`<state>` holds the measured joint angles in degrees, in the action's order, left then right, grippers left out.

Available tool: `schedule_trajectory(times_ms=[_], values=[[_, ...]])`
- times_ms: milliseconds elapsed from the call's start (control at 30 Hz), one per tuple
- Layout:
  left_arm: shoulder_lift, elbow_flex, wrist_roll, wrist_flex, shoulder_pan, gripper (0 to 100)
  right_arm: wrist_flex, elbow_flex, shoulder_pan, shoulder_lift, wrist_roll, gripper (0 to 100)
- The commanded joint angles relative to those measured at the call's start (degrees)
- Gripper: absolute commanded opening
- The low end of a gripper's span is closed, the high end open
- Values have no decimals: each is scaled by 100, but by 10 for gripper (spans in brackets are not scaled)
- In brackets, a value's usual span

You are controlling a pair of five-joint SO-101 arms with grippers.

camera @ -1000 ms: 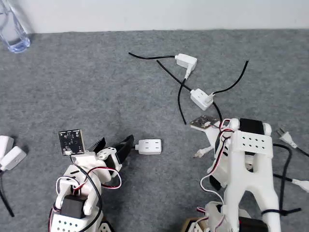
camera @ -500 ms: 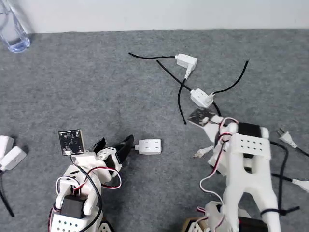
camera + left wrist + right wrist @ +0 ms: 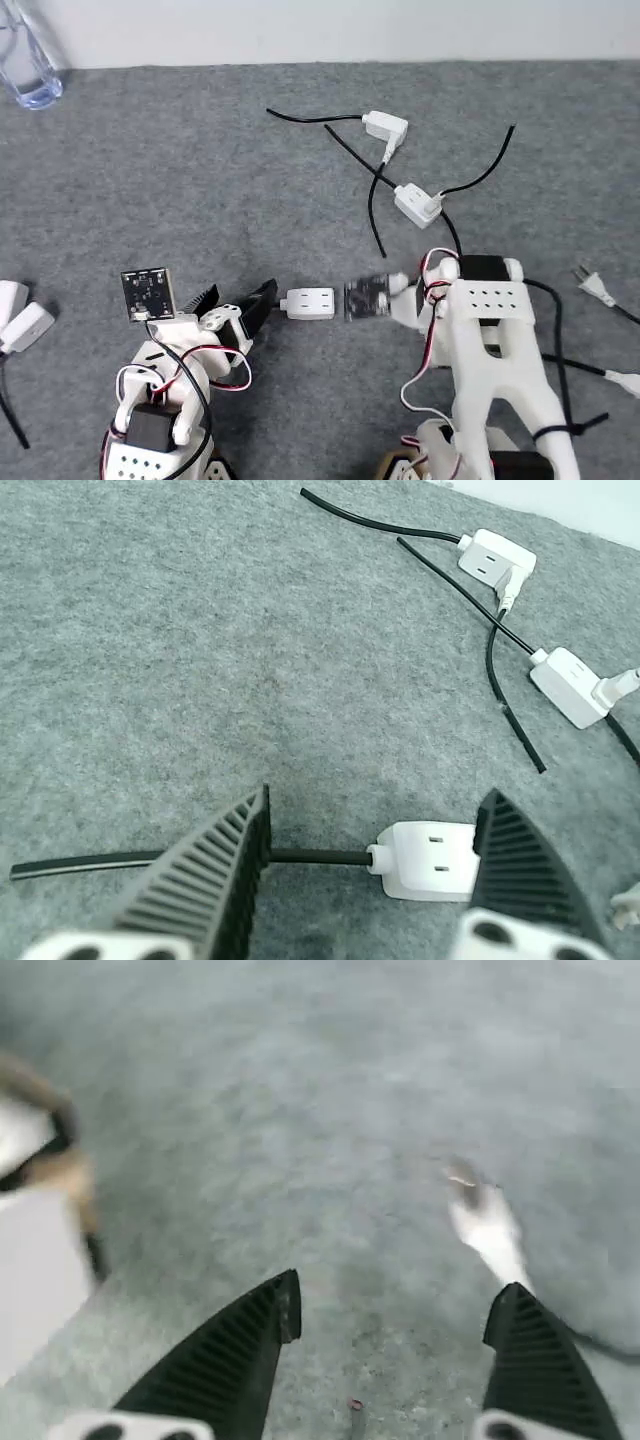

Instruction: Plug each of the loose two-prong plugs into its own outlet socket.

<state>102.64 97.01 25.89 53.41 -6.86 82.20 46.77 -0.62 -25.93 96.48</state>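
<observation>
Left gripper [image 3: 377,802] stands open, the cord of a socket [image 3: 428,860] running between its jaws near the table's [image 3: 150,180] front edge. Right gripper [image 3: 400,1285] is open too, above a blurred plug [image 3: 487,1228]. The high view adds two far sockets [image 3: 386,127] toward the back and a loose plug [image 3: 597,287] at the right edge.

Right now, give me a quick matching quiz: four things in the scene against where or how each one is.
Things:
1. left hand
2. right hand
3. loose plug
4. clear container

States:
A. far left corner of the carpet
B. open, above a plug
C. open, black cord passing under it
D. unplugged, by the right edge

Pairs: 1-C, 2-B, 3-D, 4-A
</observation>
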Motion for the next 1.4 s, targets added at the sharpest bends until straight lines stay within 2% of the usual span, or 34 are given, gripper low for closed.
schedule_trajectory(times_ms=[0,200,433,767,1067,1367], values=[[35,-48,9,26,0,311,242,-53,453,-127,1125,278],[35,-48,9,26,-9,311,224,-62,602,-4,1864,278],[35,-48,9,26,-9,311,-233,-141,435,1077,1837,278],[18,-48,9,26,-18,311,-251,-1582,286,2413,1820,278],[18,-48,9,26,-18,311,-242,-2567,-400,3143,1037,278],[18,-48,9,18,-26,311,-119,-3015,-462,3231,668,278]])
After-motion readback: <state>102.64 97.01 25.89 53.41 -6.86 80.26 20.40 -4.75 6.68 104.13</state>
